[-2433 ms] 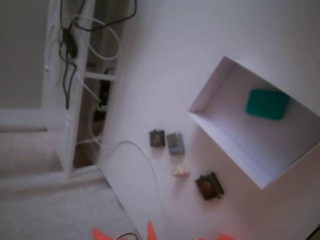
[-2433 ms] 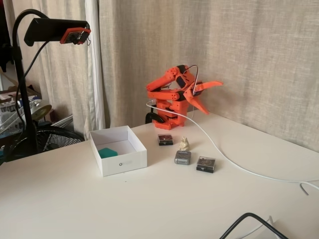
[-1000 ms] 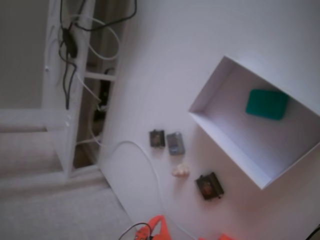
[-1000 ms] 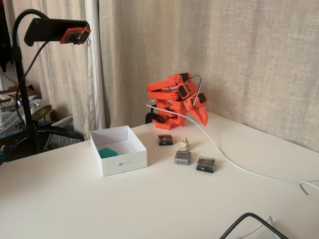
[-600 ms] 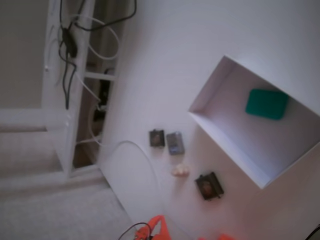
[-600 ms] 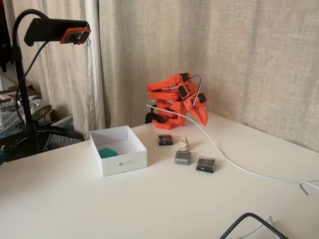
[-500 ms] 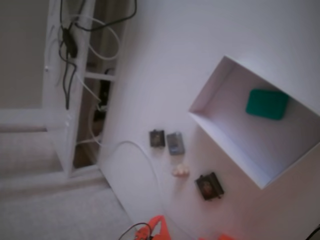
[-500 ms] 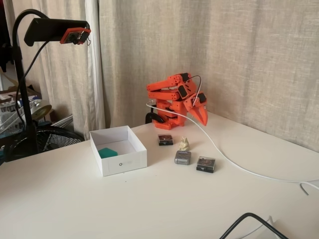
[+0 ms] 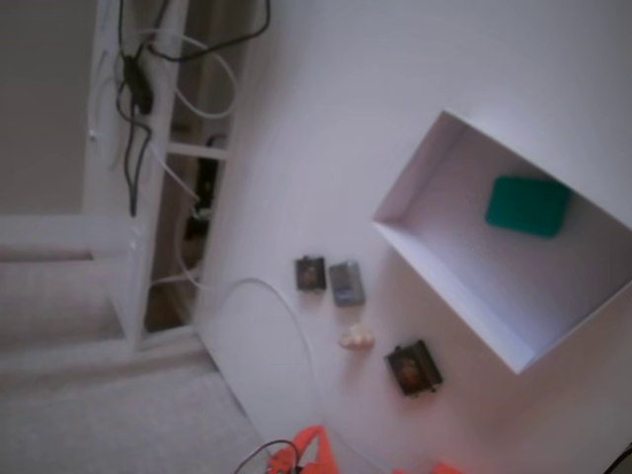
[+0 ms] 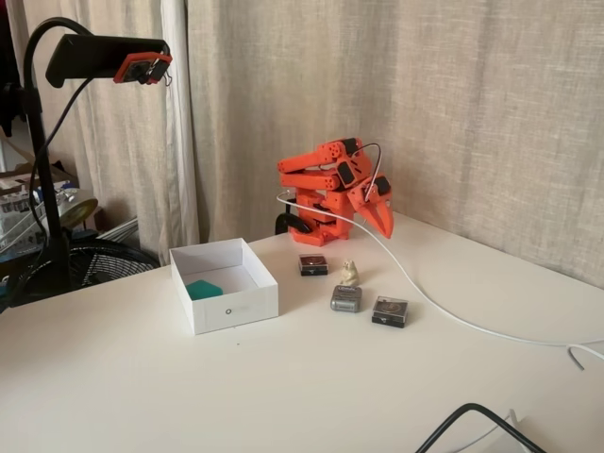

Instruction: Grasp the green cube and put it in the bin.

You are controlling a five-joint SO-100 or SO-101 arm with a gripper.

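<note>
The green cube [image 9: 527,205] lies flat on the floor of the white bin [image 9: 418,169]; in the side fixed view the green cube [image 10: 204,289] shows inside the bin [image 10: 236,309], near its left wall. The orange arm is folded up over its base at the back of the table. Its gripper [image 10: 384,223] hangs shut, pointing down, empty and well to the right of the bin. In the top fixed view only the orange gripper [image 9: 314,456] tip pokes in at the bottom edge.
Three small dark square gadgets [image 10: 313,265] [image 10: 345,298] [image 10: 389,310] and a small cream lump [image 10: 349,274] lie right of the bin. A white cable [image 10: 444,307] runs from the arm across the table. A black cable [image 10: 472,420] crosses the front right. A camera stand [image 10: 42,179] rises at left.
From 2.4 s to 1 s ago the gripper swung down from pointing outward and shut. Since then nothing has moved; the cube stays in the bin.
</note>
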